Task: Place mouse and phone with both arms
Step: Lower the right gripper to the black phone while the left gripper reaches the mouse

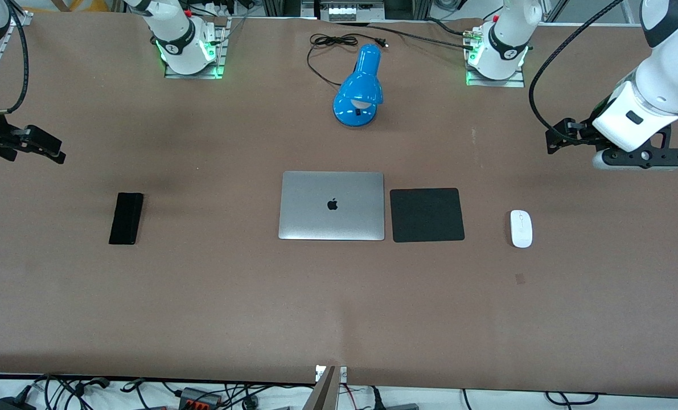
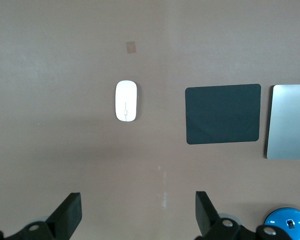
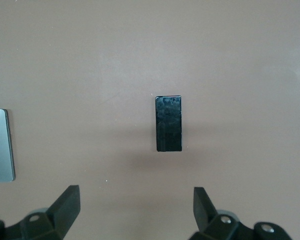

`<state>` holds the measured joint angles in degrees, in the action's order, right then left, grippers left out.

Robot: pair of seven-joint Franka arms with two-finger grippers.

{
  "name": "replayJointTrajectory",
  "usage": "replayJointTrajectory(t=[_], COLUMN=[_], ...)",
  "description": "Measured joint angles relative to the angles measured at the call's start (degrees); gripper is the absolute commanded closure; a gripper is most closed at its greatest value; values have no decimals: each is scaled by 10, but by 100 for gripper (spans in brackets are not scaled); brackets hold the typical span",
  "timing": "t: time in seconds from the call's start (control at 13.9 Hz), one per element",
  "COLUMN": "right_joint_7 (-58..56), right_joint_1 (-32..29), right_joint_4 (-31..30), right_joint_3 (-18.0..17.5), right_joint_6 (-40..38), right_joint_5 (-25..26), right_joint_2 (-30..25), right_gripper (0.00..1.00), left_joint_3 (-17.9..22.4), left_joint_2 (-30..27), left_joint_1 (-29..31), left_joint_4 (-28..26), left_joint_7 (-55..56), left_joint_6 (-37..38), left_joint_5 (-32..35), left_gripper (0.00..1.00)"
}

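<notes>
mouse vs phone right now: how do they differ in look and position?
The mouse is white and oval; the phone is a black, flat rectangle. The mouse lies toward the left arm's end of the table, beside the mouse pad; the phone lies alone toward the right arm's end. The left gripper hangs open above the mouse, the right gripper open above the phone. Both lie flat on the table, untouched.

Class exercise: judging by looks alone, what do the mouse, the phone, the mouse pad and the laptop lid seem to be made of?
Mouse: likely smooth white plastic, evenly bright.
Phone: probably glass-faced; its black face shows mottled reflections.
Mouse pad: apparently cloth or rubber, matte with no reflections.
Laptop: seemingly brushed metal, silver with a soft sheen.
</notes>
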<state>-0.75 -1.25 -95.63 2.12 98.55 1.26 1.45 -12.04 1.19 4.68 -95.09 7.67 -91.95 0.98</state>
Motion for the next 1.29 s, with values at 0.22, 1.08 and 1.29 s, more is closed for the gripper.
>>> replayJointTrajectory(t=[0.22,1.08,1.29], right_joint_7=[0,0,0], right_joint_1=[0,-4,-4], right_joint_4=[0,-9,-15], right_joint_3=[0,2,3], right_joint_6=[0,21,54], right_joint_5=[0,0,8], right_joint_2=[0,62,119], right_gripper=[0,0,0], left_joint_3=[0,2,2], left_joint_2=[0,169,239], left_joint_1=[0,1,3], left_joint_4=[0,59,57], left_joint_7=[0,0,-3], left_joint_6=[0,-86,-153], left_joint_5=[0,0,13], left_gripper=[0,0,0])
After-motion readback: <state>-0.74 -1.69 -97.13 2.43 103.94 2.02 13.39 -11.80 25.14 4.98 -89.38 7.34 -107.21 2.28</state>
